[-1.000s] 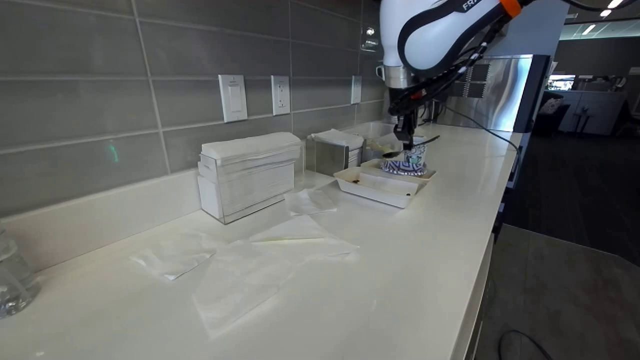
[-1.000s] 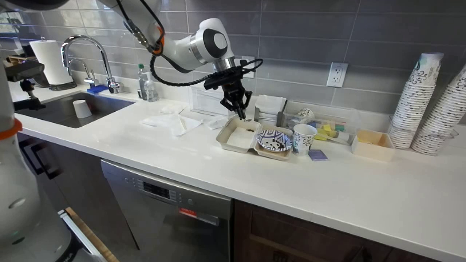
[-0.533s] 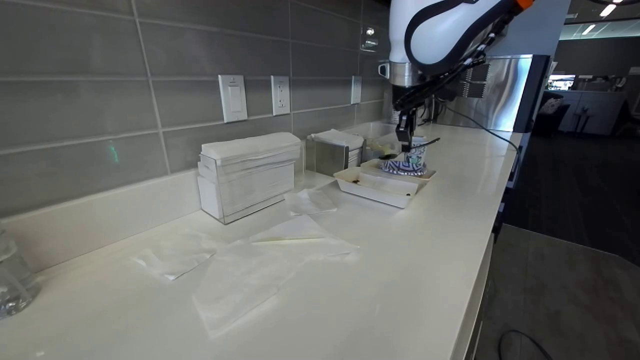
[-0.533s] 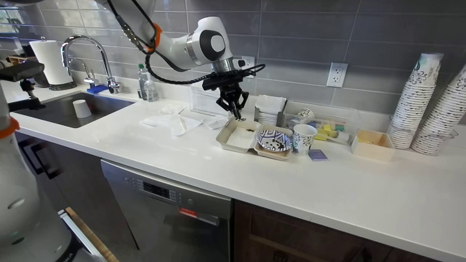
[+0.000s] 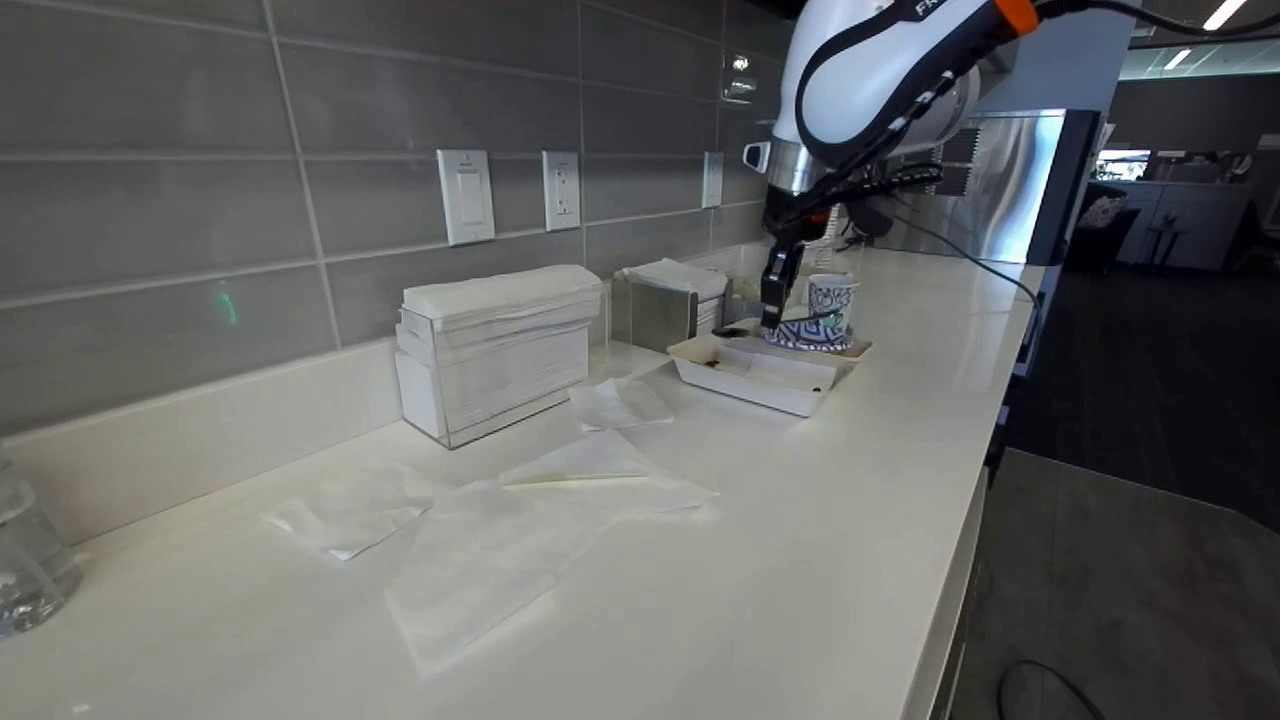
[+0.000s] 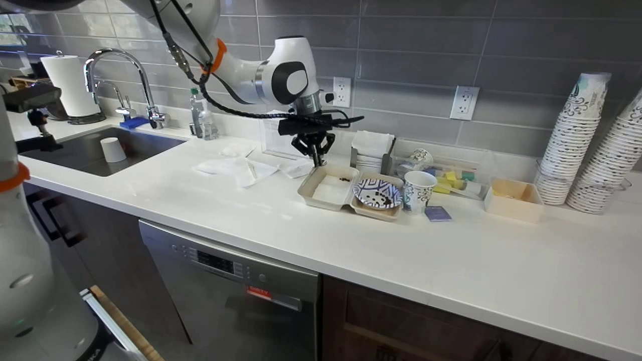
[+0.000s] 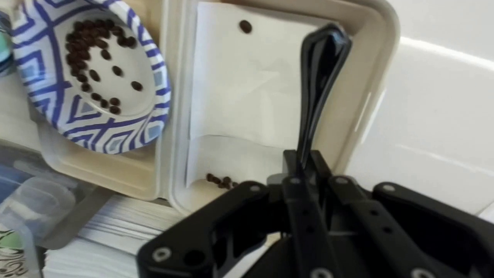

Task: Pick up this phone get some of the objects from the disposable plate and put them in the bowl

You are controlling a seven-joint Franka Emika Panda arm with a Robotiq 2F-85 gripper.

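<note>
The counter (image 6: pixel 476 260) carries an open tray (image 7: pixel 361 77) toward its back edge. The gripper (image 7: pixel 303 161) is near one back corner of the tray; the bowl (image 7: pixel 104 133) sits in the tray's farther half. The spoon (image 7: pixel 319 73) is clamped in the gripper, handle out over the tray. Beans (image 7: pixel 82 46) lie in the bowl, a few by the tray's back edge, one near its front edge.

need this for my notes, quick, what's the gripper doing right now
Gripper: closed, holding the spoon.

Dark spoon (image 5: pixel 730 332) in pincer (image 5: pixel 772 322) near white tray (image 5: pixel 750 387).
</note>
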